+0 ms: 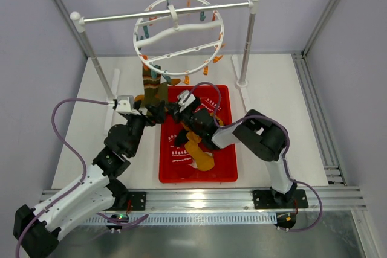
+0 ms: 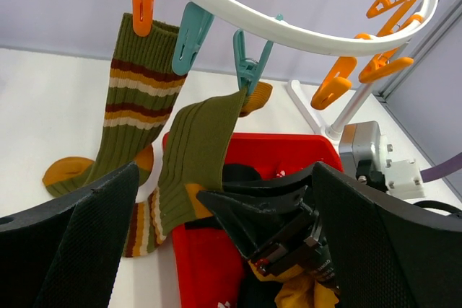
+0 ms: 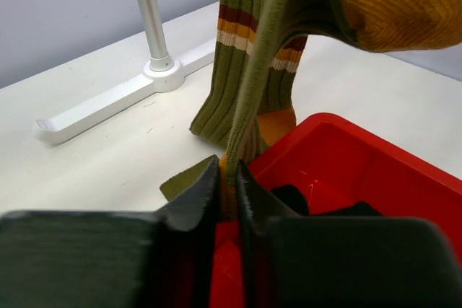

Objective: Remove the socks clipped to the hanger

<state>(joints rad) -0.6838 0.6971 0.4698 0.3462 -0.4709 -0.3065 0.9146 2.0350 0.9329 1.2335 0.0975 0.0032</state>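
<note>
2 clipped socks [image 2: 133,99], 1 hanger [image 2: 303,37]

The right pincer [image 3: 228,182] has its two black fingers [image 3: 191,203] pressed together on a thin olive-green ribbed fabric sock [image 3: 254,84], which hangs edge-on from above. Just behind it hangs a ribbed olive sock with maroon, cream and mustard stripes [image 3: 240,12]. Its lower end reaches the white tabletop [image 3: 94,171] beside the corner of a red plastic tray [image 3: 361,156]. A silver post on a white plastic foot [image 3: 108,110] stands near the tabletop's edge along the grey wall.
</note>
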